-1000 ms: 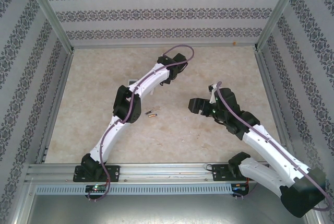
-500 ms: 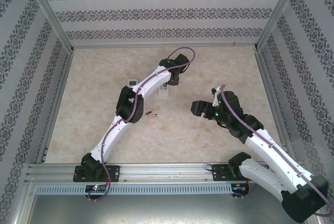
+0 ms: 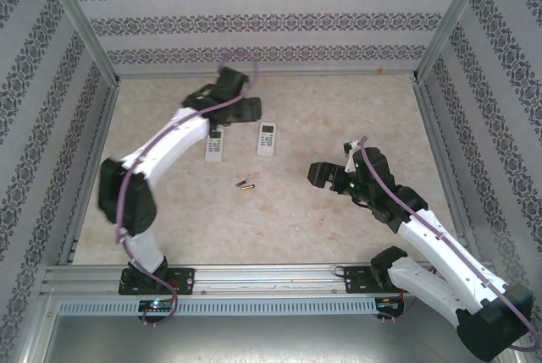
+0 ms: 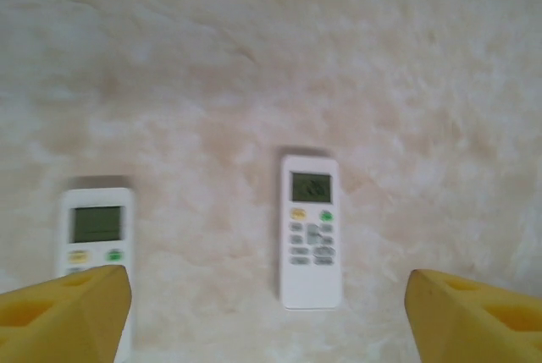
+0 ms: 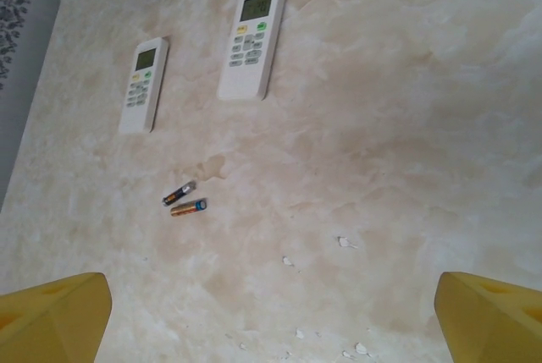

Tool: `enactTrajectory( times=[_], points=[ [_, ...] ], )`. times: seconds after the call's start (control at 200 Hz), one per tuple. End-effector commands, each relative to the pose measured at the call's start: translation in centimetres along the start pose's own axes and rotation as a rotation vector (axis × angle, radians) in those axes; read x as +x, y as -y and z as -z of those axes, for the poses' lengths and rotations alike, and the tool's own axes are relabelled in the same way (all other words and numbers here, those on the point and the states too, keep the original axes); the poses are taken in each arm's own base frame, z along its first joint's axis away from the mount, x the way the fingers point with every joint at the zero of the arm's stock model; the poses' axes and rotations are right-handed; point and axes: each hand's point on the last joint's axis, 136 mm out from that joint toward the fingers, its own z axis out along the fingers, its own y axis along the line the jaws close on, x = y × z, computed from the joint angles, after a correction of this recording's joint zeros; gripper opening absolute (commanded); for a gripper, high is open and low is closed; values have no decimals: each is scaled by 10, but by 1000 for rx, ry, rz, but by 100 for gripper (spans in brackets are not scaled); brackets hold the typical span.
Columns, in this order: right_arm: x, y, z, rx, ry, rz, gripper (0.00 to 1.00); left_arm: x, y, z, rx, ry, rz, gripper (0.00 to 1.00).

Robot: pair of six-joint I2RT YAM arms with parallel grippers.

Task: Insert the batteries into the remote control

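Two small cylindrical batteries, dark and coppery-orange, lie side by side on the beige marbled bench. They almost touch and are free of both arms. Beyond them are two white rectangular remotes, screens up: the left white remote and the right white remote, apart and roughly parallel. In the top view the left arm's far end is blurred and passes just beside the left white remote. Left gripper: yellow jaws spread wide, nothing held. One yellow fingertip covers the left white remote's lower part, and the right white remote sits clear between the jaws. Right gripper: jaws wide apart, empty, hovering at the bench's right side, well apart from the batteries. The right wrist view picks up the battery colours and small white flecks on the bench, while the top view gives the batteries as a tiny dark mark. Patterned grey walls surround the bench.
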Motion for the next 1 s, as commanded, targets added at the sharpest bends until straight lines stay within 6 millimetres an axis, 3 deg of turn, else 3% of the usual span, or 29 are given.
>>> enactTrajectory(
  times=[0.0,0.13,0.52,0.714,0.994],
  points=[
    [5,-12,-6,-60,-20,9,98,15,-30,-15,20,-19,-26,92],
    [6,-19,-11,-67,-44,20,98,32,-67,-28,-55,-111,-90,100],
    [6,-15,-13,-14,-53,5,98,66,-105,-118,-145,-352,-96,100],
    [11,-10,-14,3,-62,-12,98,87,-121,-144,-216,-443,-80,87],
    [8,-12,-13,0,-56,-19,98,104,-134,-151,-260,-477,-79,73]
  ],
)
